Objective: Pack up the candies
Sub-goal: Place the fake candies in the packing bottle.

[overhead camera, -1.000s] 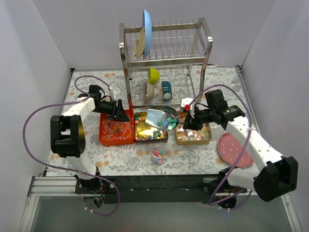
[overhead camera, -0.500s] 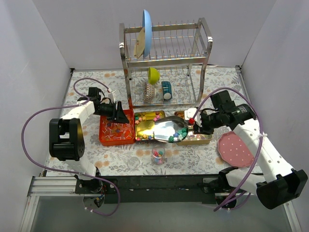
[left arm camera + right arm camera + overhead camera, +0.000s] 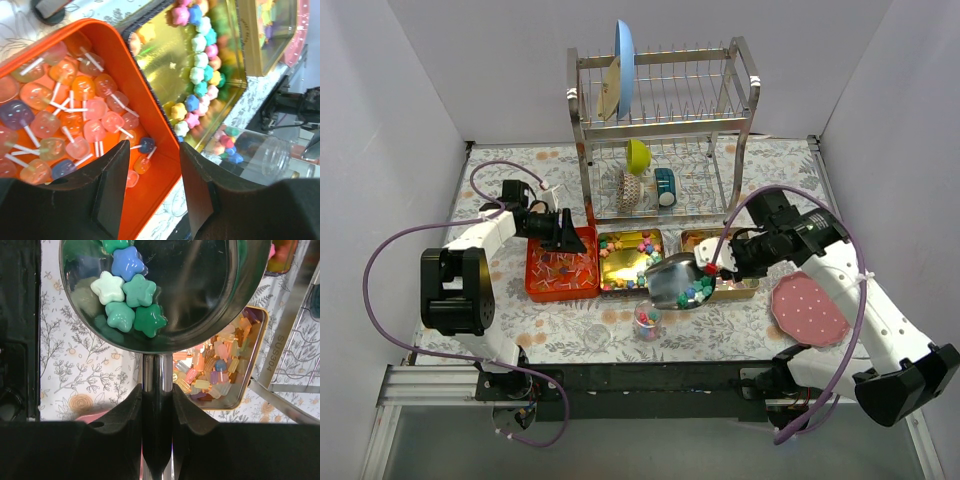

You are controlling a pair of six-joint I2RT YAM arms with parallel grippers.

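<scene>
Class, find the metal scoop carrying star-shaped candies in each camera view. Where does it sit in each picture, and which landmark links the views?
Top external: the metal scoop is low centre, just above the small glass in the picture.
Left wrist: not clearly in it.
Right wrist: the metal scoop fills the top, its handle running down the middle.
Shared landmark: the gold tin of wrapped sweets, at top right for the left wrist and right of the handle for the right wrist.

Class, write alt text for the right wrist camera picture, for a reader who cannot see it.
The right gripper clamps the handle of a steel scoop holding star-shaped candies in blue, mint and green. Beneath it, a gold tin of pastel sweets sits on a floral tablecloth.
</scene>
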